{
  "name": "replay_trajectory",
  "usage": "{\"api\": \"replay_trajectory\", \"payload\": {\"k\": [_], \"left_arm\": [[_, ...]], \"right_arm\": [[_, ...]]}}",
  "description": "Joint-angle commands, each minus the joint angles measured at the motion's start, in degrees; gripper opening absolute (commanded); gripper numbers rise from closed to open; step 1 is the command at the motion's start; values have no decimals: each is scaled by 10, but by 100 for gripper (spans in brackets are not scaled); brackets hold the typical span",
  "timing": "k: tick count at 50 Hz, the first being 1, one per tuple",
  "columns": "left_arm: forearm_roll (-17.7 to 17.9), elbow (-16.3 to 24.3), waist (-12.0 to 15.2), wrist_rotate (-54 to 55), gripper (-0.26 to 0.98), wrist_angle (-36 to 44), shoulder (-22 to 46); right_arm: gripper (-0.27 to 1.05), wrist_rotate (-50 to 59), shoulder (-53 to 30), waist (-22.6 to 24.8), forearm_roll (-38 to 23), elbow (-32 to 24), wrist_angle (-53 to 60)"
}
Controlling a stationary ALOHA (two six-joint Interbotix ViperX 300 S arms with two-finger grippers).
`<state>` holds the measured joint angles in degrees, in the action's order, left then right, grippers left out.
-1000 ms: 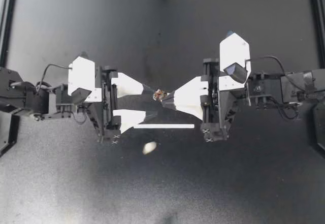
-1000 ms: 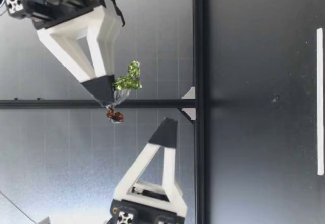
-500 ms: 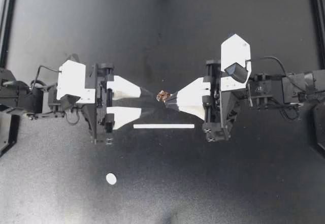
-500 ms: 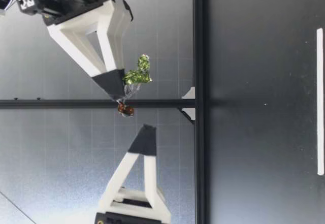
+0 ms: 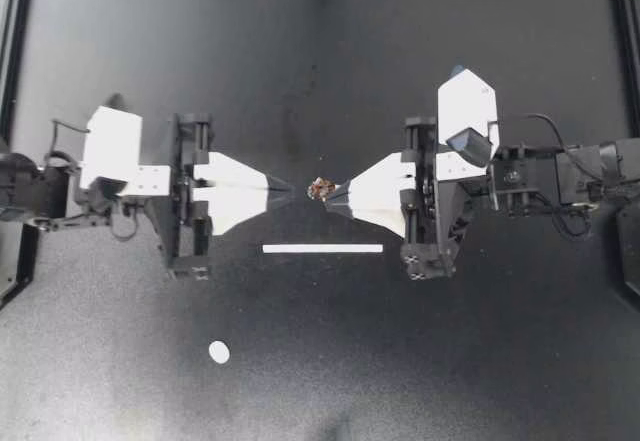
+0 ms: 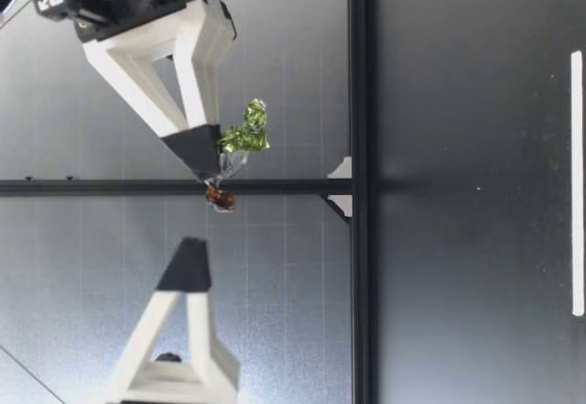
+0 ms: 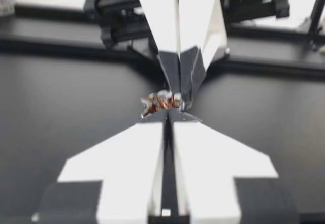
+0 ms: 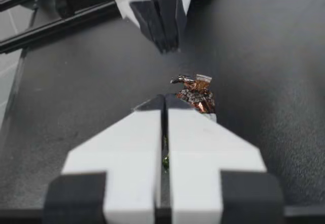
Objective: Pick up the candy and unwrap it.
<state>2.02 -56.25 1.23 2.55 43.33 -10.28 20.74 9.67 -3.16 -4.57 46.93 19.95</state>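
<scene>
Left gripper point(image 5: 283, 189) is hanging clenched and empty, while the right gripper point(image 5: 331, 194) is pinching the candy wrapper point(image 5: 320, 189) in mid-air.

From where I'm standing, the left arm's fingers are pressing together with nothing between them, their tips pointing at the wrapper and stopping just short of it. On that arm's side a small white round piece point(image 5: 218, 352) is lying on the table point(image 5: 450, 361), well apart from both grippers. A white strip point(image 5: 322, 248) is lying flat near the middle. The crumpled wrapper is sticking out of the right gripper's closed tips, with a brown scrap facing the left gripper and green foil drooping beneath, well above the table.
</scene>
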Motion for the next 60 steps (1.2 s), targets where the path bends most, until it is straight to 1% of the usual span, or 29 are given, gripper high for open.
{"api": "replay_trajectory", "payload": {"k": [1, 6, 12, 16, 34, 39, 51, 60], "left_arm": [[-1, 0, 1, -1, -7, 15, -17], [-1, -7, 1, -1, -7, 25, -21], [-1, -11, 1, -1, -7, 33, -25], [-1, -14, 2, -3, -7, 33, -25], [-1, -24, 1, -16, -7, 31, -33], [-1, -10, 1, -17, -7, 32, -25], [-1, 58, 1, -16, -7, 27, 38], [4, 82, 4, -15, -7, 16, 76]], "right_arm": [[-4, -11, 11, -4, 0, -1, 20], [9, -37, 7, -4, 0, 4, 30], [39, -66, 7, -3, 0, 6, 31], [52, -83, 8, -3, 0, 10, 33], [51, -133, 22, -3, 6, 47, 103], [50, -133, 12, -3, 6, 44, 110], [50, -135, -13, 5, 4, 27, 109], [50, -135, -11, 17, 4, 23, 109]]}}
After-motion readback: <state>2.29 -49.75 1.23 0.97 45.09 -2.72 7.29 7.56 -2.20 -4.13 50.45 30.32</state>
